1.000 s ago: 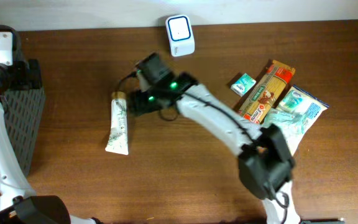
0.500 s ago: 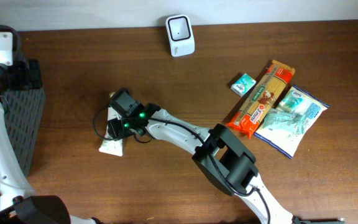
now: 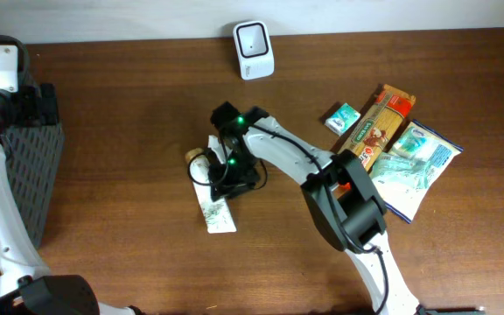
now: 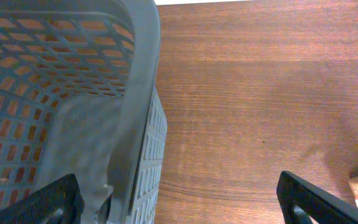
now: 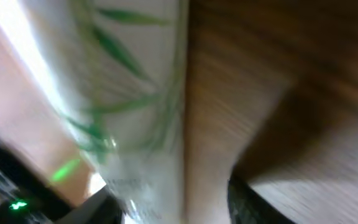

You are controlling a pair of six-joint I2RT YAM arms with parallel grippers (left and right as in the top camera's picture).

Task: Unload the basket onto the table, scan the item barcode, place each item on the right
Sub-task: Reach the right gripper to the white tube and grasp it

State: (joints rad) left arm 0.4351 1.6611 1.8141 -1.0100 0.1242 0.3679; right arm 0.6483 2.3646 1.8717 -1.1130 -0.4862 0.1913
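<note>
Since the earlier overhead frames the tube (image 3: 217, 201) has slid rightward toward the table's (image 3: 103, 254) middle and swung round, and the right gripper (image 3: 232, 175) has travelled with it.

Closest in, the right wrist view is a smear: the tube's white, leaf-printed skin (image 5: 123, 93) fills much of the left half of the frame right up against the camera, and the blur hides whether the jaws are clamped on it or merely straddling it. From overhead the gripper sits over the tube's upper half, cap end pointing up-left and crimped end toward the near edge.

Off to the left, the left gripper (image 4: 179, 194) hangs with its jaws spread wide, holding nothing, over the rim of the grey basket (image 4: 73, 93).

Farther back at the right lie a small green box (image 3: 342, 117), a pasta packet (image 3: 370, 136) and a blue-white pouch (image 3: 414, 162), well apart from the tube. At the far edge stands the scanner (image 3: 254, 38).

To do this step well, I judge the grip should first be confirmed firm near the tube's middle. Then lift cleanly, carry it straight back and turn the printed code toward the scanner's window without the fingers covering it.
</note>
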